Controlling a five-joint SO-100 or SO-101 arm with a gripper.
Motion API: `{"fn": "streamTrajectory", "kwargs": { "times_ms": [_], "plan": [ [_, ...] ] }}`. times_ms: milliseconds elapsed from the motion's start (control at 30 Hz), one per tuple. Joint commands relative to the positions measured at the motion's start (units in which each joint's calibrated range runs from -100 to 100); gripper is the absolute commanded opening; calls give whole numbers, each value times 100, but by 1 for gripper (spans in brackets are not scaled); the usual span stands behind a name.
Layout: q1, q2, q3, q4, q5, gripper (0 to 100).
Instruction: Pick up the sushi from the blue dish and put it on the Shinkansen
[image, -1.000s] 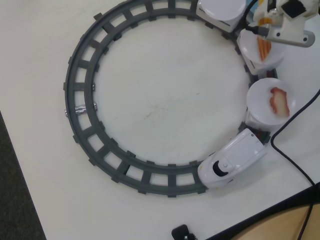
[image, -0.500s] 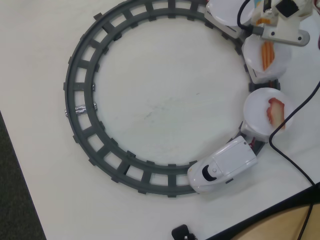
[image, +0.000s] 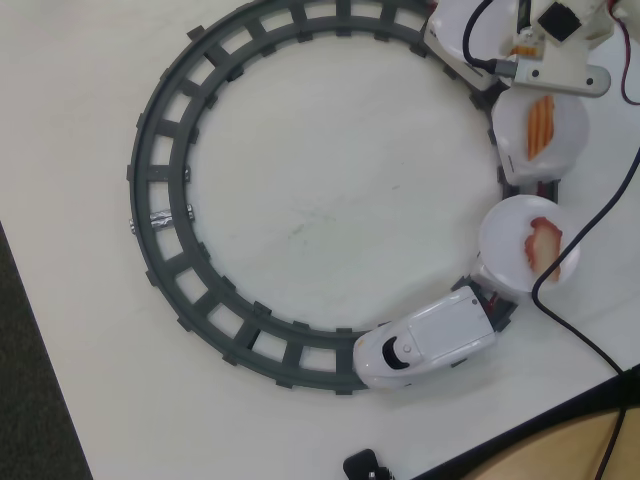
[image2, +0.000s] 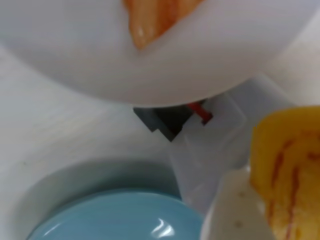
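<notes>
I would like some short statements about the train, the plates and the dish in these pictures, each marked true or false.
1. The Shinkansen sits at the lower right of the grey track in the overhead view. True.
2. The plate just behind the train carries the orange-striped piece. False: it carries the red-and-white piece; the orange-striped piece is on the next plate.
3. The blue dish shows at the bottom of the wrist view. True.
4. The blue dish holds two sushi pieces. False: the part in view is bare.
5. The train is tipped off the track. False: it rides on the rails.
</notes>
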Motion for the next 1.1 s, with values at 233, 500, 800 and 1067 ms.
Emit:
{"fn": "streamTrajectory", "kwargs": {
  "times_ms": [233,500,800,1067],
  "plan": [
    [112,73,-41,-53,-18,3],
    [112,382,-41,-147,-18,3],
    [121,315,-68,161,-23,7],
    [95,-511,-32,529,-18,25]
  ]
}}
